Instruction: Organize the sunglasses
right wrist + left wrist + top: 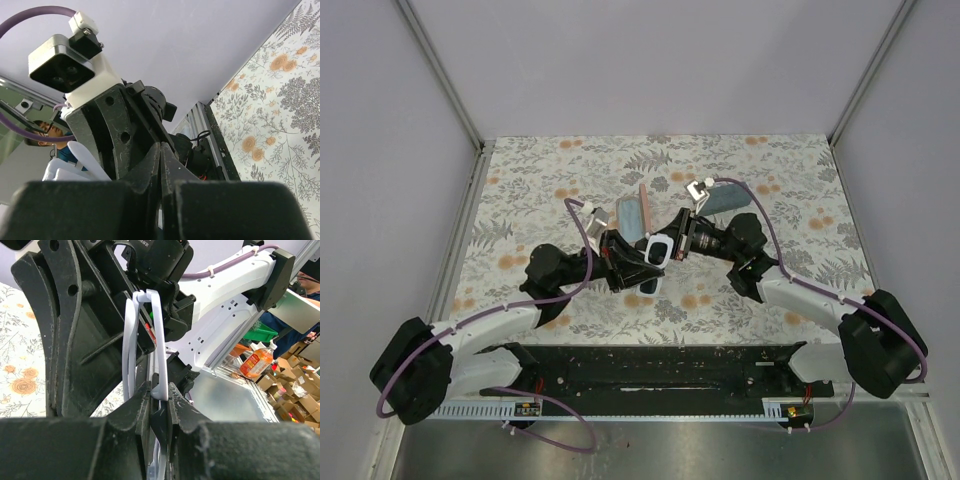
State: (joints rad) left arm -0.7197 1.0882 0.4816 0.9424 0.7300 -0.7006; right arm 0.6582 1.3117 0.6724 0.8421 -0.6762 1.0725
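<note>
The left gripper [159, 390] comes at the white sunglasses [658, 250] from their left side. Its two fingers [142, 402] are pressed almost together, and they pinch a thin white part of the frame between them. The white sunglasses are up in the air over the middle of the flowery table [540, 170], between the two arms. In the left wrist view the frame stands up tall from the fingers, and its top end goes in among the black parts of the other arm.

The right gripper [672, 243] meets the white sunglasses from their right side. Its fingers [175, 172] are squeezed tight too, with only a thin line between them, and a little bit of white shows in that line.

A light blue case with a pink edge [643, 203] lies just behind the white sunglasses. A grey-blue case [730, 200] lies behind them and to the right.
</note>
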